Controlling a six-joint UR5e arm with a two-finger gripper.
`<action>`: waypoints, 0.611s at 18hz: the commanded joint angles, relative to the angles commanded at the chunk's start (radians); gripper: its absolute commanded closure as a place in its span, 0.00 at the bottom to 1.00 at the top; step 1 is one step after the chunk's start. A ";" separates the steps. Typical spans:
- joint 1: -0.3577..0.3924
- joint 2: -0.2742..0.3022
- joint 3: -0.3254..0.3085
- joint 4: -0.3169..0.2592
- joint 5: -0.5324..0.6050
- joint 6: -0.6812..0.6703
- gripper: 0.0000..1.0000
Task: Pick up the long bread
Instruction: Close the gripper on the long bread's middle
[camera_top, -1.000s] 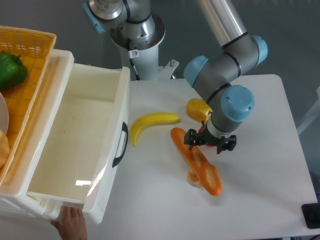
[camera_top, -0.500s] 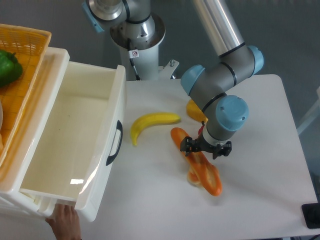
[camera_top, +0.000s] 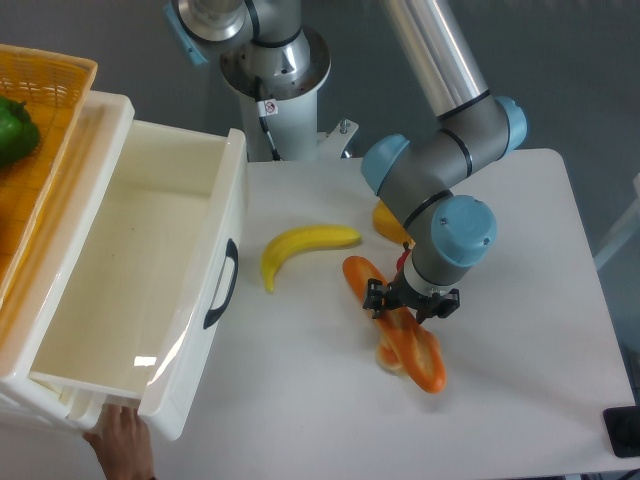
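The long bread (camera_top: 421, 361) lies diagonally on the white table (camera_top: 530, 330), glossy orange-brown with pale slash marks, running from near the banana down to the right. My gripper (camera_top: 411, 302) hangs straight over the bread's middle, pointing down. Its two black fingers (camera_top: 374, 298) stand on either side of the loaf, open, with a gap left on each side. The wrist hides the part of the bread under it.
A curved yellow banana (camera_top: 298, 246) lies left of the bread. A yellow-orange item (camera_top: 386, 222) peeks out behind the arm. A large white bin (camera_top: 130, 290) stands at left, a hand (camera_top: 122, 450) on its corner. A yellow basket (camera_top: 45, 80) holds a green pepper (camera_top: 14, 130).
My gripper has shifted slightly left and down onto the bread's middle, still open. The white bin and the basket have slid left, moved by the hand.
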 joint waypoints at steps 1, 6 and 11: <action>0.000 0.003 0.002 -0.002 0.000 0.002 0.81; -0.023 0.018 0.008 -0.011 0.012 0.002 1.00; -0.023 0.048 0.020 -0.040 0.009 0.002 1.00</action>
